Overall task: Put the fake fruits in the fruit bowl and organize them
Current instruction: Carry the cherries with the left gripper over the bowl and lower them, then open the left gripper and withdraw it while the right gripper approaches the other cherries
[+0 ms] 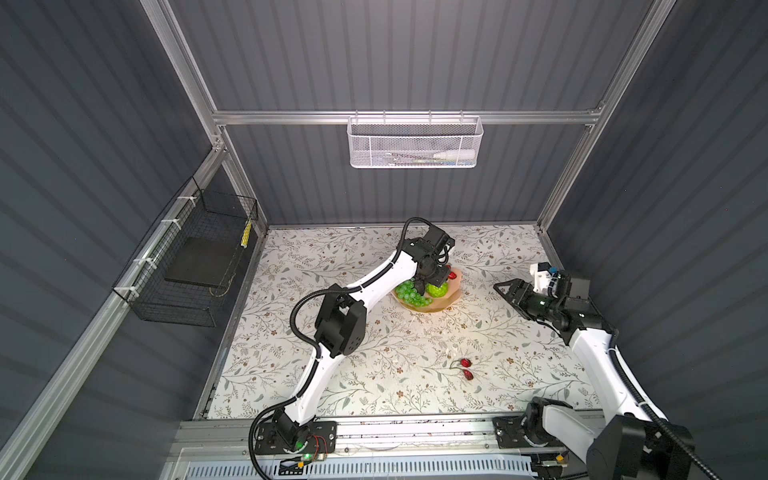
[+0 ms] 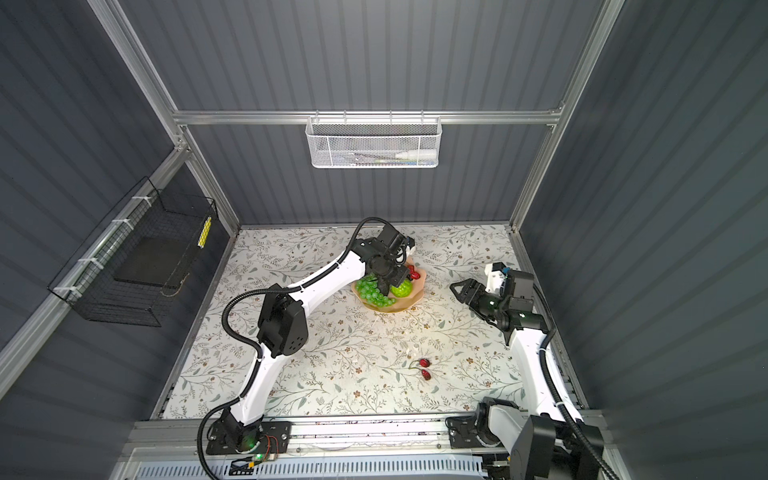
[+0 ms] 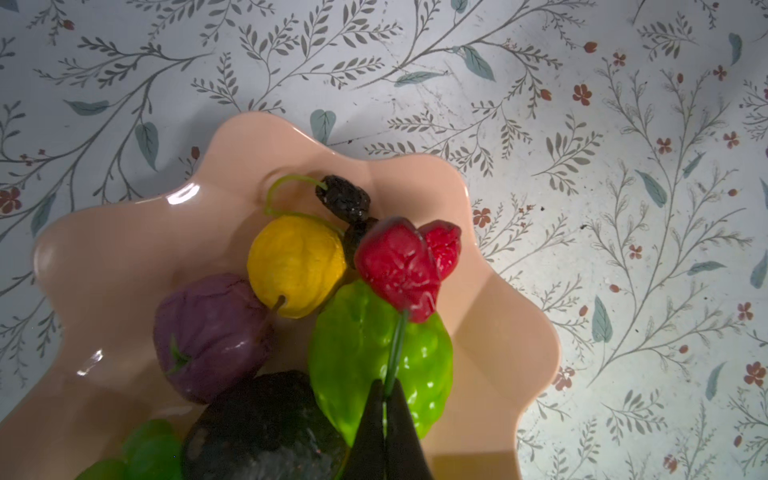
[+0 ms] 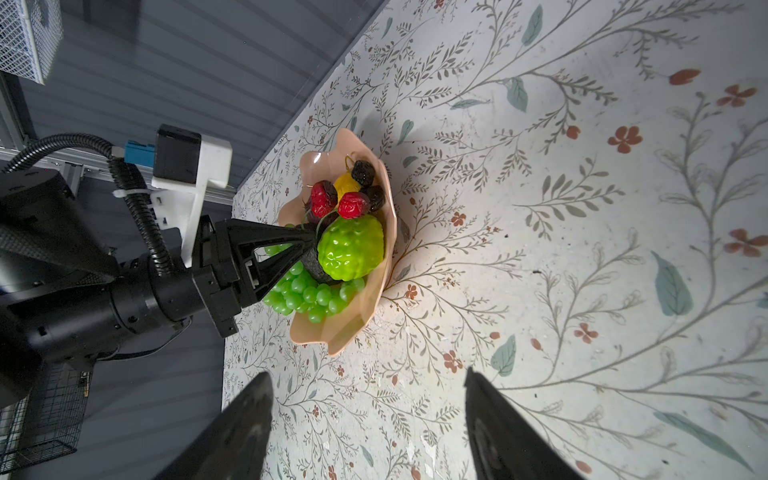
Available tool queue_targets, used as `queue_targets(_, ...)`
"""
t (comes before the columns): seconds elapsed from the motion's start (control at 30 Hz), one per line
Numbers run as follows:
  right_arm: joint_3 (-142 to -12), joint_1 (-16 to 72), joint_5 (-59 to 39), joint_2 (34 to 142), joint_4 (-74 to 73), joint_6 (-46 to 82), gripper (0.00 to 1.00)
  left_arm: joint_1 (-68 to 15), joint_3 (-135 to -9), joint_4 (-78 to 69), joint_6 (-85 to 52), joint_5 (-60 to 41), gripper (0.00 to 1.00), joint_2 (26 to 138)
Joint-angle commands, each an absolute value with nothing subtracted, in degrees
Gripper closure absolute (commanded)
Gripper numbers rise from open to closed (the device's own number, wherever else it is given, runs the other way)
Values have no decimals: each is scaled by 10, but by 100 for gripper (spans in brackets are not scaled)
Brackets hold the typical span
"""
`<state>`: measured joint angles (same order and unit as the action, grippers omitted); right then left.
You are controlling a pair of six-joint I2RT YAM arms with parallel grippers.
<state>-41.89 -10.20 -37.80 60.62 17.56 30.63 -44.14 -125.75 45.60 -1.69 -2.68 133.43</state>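
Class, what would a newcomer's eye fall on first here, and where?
A peach-pink scalloped bowl heaped with bright plastic fruits stands toward the back of the floral table. Over it the left gripper is shut on the green stem of wrinkled red cherries. Another red cherry pair lies alone near the front.

**Robot lab: an enclosed two-arm test cell**

An aluminium frame (image 1: 407, 117) filled with grey ribbed panels (image 1: 374, 54) walled the desk (image 1: 374, 374) on three sides. The left arm (image 1: 319, 380) and right arm (image 1: 598, 361) were bolted to a slotted rail (image 1: 415, 429) at 6 o'clock, cables exposed. A white mesh basket (image 1: 415, 143) hung from the crossbar at 12 o'clock, and a black wire basket (image 1: 187, 266) was tied on at 9 o'clock. The desk's floral cover and a fruit bowl (image 1: 436, 308) of plastic fruit near the centre looked like staged props.
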Motion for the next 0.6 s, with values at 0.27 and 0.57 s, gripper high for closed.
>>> queue_targets(0.27, -417, -103, -392, 609, 175, 296, 27, -435, -1275, 479, -8, -26, 75, 1331)
queue_targets(0.57, -395, -12, -309, 562, 232, 300, 28, -435, -1167, 417, -35, -24, 50, 1216)
